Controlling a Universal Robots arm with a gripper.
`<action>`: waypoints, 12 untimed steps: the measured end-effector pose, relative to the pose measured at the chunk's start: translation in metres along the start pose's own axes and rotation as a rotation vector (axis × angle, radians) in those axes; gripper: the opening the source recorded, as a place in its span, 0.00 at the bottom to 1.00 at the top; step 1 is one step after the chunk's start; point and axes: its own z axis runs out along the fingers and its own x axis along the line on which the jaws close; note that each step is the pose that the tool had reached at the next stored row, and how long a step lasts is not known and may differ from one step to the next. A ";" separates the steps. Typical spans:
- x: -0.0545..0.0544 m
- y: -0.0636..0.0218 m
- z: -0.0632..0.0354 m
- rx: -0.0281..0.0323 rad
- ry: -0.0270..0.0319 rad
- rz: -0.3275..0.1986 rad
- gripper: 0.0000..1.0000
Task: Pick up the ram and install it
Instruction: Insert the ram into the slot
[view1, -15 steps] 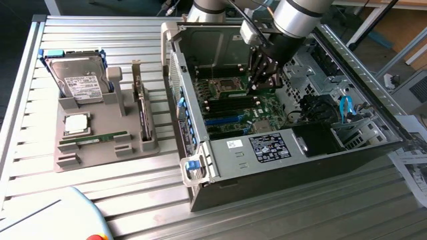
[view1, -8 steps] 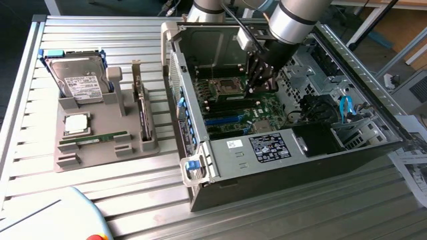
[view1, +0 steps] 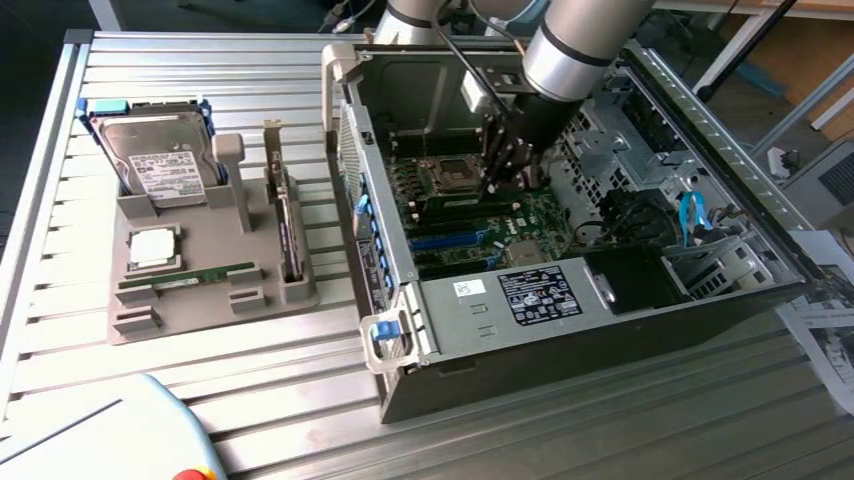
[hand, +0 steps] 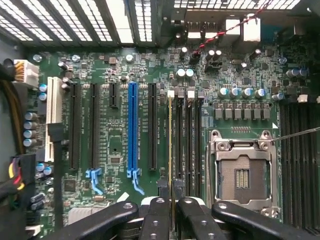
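The hand (hand: 172, 220) is closed on the ram (hand: 170, 150), pinching the thin stick between its black fingers (hand: 156, 217). The ram shows edge-on, lined up along the black memory slots (hand: 190, 140) just beside the empty processor socket (hand: 242, 175); whether it is seated cannot be told. Around them lies the green motherboard (hand: 115, 65) inside the open computer case (view1: 574, 320). On the desk (view1: 267, 400) beside the case, a grey holder (view1: 200, 310) carries a hard drive (view1: 160, 155).
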 end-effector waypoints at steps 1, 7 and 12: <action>-0.001 -0.0003 0.0022 -0.0001 -0.0002 0.000 0.13; -0.001 -0.0005 0.0065 -0.0002 0.0075 0.001 0.13; -0.003 -0.0006 0.0085 -0.0001 0.0079 0.001 0.13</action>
